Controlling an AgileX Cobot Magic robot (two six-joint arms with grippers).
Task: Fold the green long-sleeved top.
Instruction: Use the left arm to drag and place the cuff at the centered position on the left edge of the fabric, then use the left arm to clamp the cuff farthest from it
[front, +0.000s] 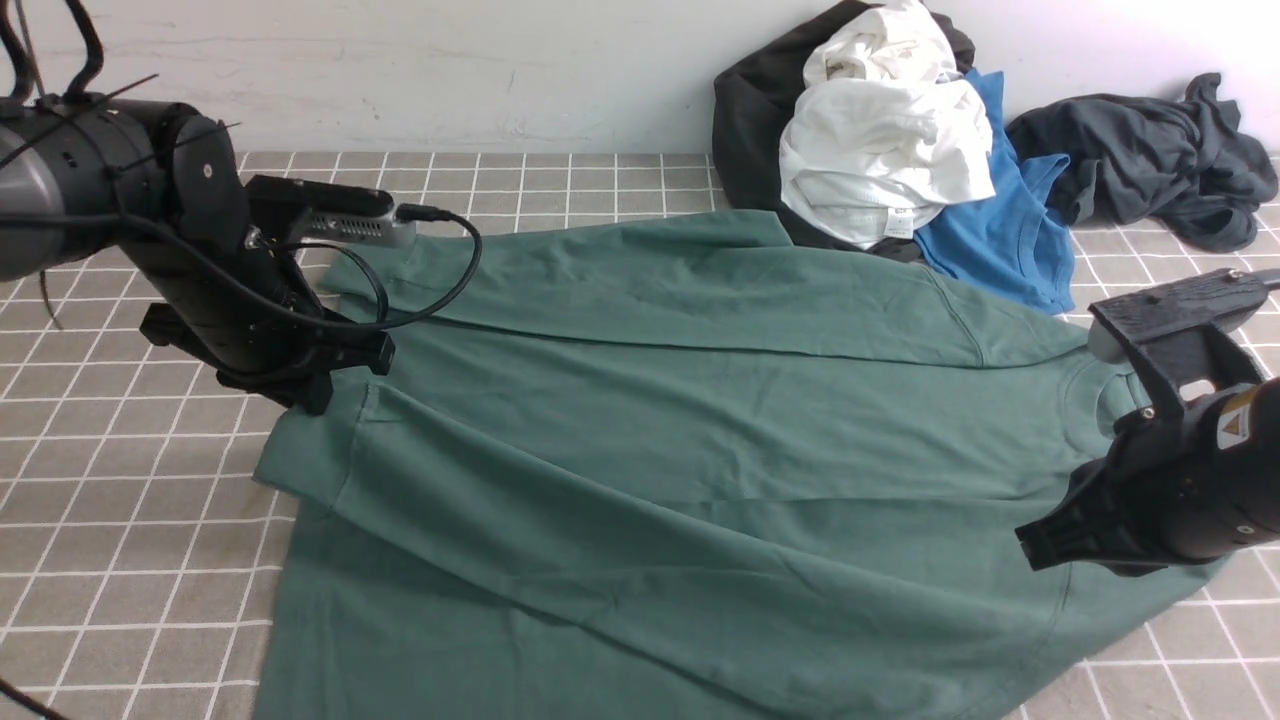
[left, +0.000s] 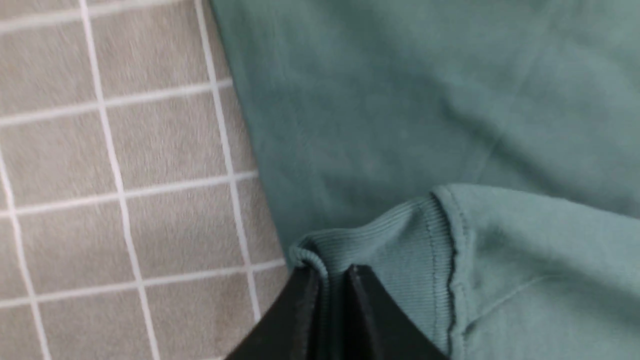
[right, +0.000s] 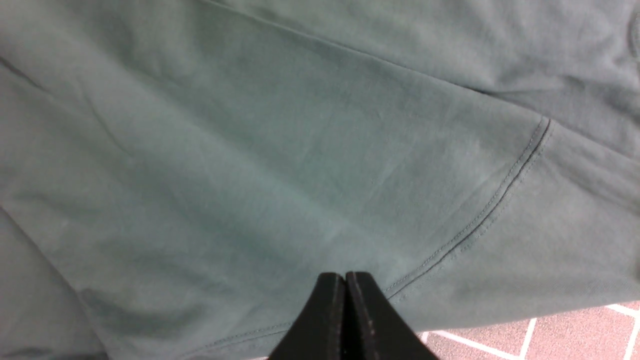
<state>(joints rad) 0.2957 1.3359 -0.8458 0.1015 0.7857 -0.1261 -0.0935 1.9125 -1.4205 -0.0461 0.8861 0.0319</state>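
The green long-sleeved top (front: 680, 440) lies spread across the grey checked cloth, neck to the right and hem to the left. One sleeve lies folded along its far edge. The other sleeve runs across the body to the left. My left gripper (front: 312, 400) is shut on that sleeve's ribbed cuff (left: 400, 240), which is pinched between the jaws in the left wrist view (left: 332, 272). My right gripper (front: 1040, 550) hovers over the top's shoulder near the neck. Its jaws are shut with nothing between them in the right wrist view (right: 345, 275), above a shoulder seam (right: 500, 195).
A pile of clothes sits at the back right against the wall: a white garment (front: 880, 130) on a black one (front: 750, 100), a bright blue t-shirt (front: 1010, 220) and a dark grey garment (front: 1150, 150). Bare checked cloth (front: 120, 520) lies left of the top.
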